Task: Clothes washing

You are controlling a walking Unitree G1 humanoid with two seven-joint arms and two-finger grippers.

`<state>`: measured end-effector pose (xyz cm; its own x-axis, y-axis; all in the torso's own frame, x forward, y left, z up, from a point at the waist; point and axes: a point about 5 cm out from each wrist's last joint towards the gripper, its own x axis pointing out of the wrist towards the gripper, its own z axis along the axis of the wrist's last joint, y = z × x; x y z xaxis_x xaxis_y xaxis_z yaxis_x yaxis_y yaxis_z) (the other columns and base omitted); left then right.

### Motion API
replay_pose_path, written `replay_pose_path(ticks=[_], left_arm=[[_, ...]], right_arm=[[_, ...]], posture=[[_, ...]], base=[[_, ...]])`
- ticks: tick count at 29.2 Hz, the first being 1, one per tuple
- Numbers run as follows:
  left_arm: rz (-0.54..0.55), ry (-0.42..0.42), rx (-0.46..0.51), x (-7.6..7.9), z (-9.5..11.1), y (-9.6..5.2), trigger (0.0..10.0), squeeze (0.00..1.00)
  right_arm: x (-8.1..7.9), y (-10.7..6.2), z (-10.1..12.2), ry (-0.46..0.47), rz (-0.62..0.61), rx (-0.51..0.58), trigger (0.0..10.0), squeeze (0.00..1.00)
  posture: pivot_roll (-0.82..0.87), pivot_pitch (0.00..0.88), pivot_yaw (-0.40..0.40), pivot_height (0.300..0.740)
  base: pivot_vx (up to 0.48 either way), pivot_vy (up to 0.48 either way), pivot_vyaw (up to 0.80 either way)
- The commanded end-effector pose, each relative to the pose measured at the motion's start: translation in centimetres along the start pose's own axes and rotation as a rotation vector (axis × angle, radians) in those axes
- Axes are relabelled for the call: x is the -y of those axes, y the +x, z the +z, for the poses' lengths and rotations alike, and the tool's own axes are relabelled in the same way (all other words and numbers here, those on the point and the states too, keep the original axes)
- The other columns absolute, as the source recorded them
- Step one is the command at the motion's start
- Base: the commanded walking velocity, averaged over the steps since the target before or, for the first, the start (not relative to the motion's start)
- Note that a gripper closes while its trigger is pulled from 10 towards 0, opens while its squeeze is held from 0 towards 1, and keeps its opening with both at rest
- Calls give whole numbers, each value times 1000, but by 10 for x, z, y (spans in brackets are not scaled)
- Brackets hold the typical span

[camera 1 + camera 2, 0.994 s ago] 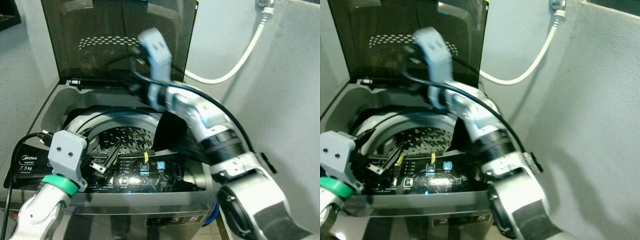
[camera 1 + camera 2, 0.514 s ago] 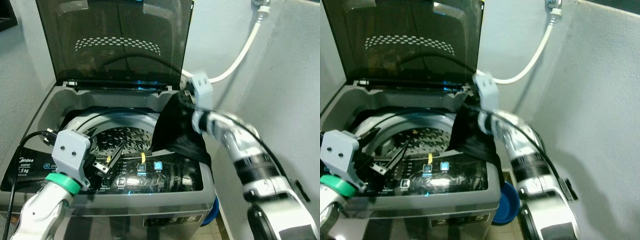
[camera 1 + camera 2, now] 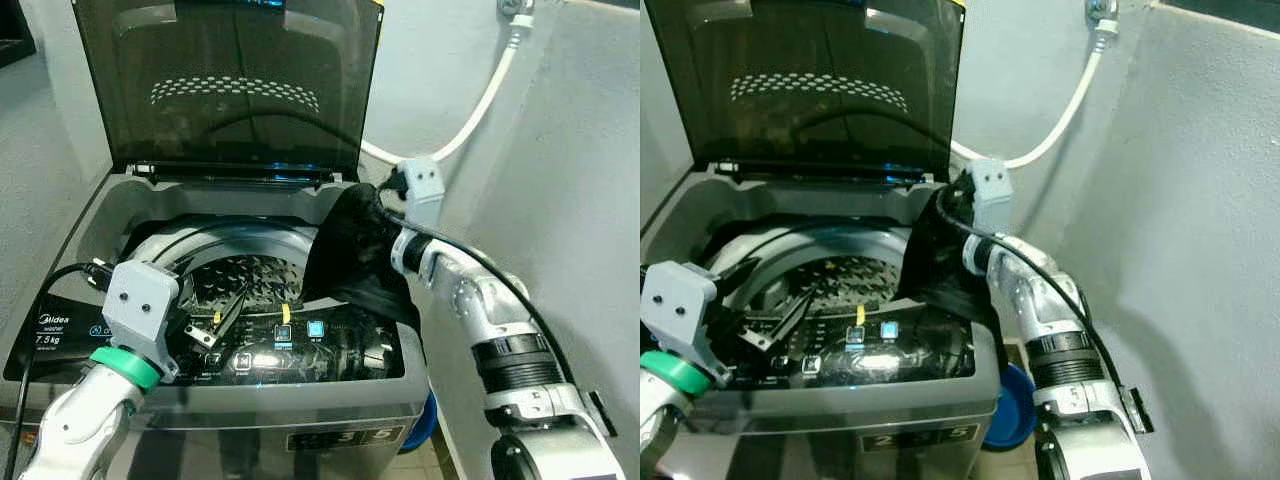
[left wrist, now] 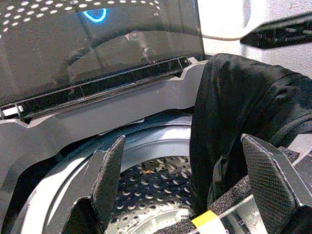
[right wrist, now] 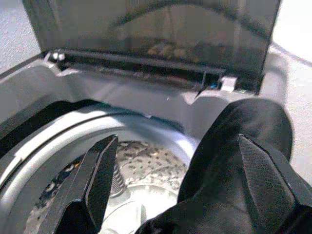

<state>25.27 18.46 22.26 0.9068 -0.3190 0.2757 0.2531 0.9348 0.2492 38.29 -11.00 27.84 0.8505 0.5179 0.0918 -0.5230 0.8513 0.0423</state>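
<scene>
Black garment: draped over the washing machine's right rim, half inside the drum; right claw, open and empty, directly above, nearer; left claw open at front-left.

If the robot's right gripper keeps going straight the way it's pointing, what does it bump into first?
Probably the black garment draped over the washer's right rim. In the right wrist view it lies between the open right gripper fingers, nearest them. Past it sit the drum and the raised lid. Depth is uncertain.
</scene>
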Motion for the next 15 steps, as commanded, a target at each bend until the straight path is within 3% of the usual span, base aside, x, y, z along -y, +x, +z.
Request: replay_pose_path(ticks=[1, 6, 8, 12, 13, 14, 15], left_arm=[[-5, 7, -11, -1, 0, -2, 10000, 0], [-6, 6, -12, 0, 0, -2, 10000, 0], [-8, 6, -14, 0, 0, -3, 10000, 0], [-8, 4, -15, 0, 0, -3, 10000, 0], [-9, 4, -17, 1, -1, -4, 10000, 0], [-9, 4, -17, 1, -1, -4, 10000, 0], [-10, 2, -17, 1, -1, -3, 10000, 0]], right_arm=[[4, -3, 4, -46, -50, 7, 10000, 1000], [8, -7, -4, -111, -89, -54, 10000, 1000], [11, -12, -18, -163, -132, -146, 10000, 1000], [13, -14, -22, -166, -161, -166, 10000, 1000], [14, -16, -25, -165, -183, -178, 10000, 839], [14, -16, -25, -165, -183, -178, 10000, 839], [13, -18, -30, -135, -199, -194, 10000, 0]], posture=[[108, 20, 21, 740], [107, 23, 20, 740], [107, 28, 21, 740], [106, 28, 21, 740], [106, 28, 22, 740], [106, 28, 22, 740], [106, 28, 23, 740]], base=[[0, 0, 0], [0, 0, 0], [0, 0, 0], [0, 0, 0], [0, 0, 0], [0, 0, 0], [0, 0, 0]])
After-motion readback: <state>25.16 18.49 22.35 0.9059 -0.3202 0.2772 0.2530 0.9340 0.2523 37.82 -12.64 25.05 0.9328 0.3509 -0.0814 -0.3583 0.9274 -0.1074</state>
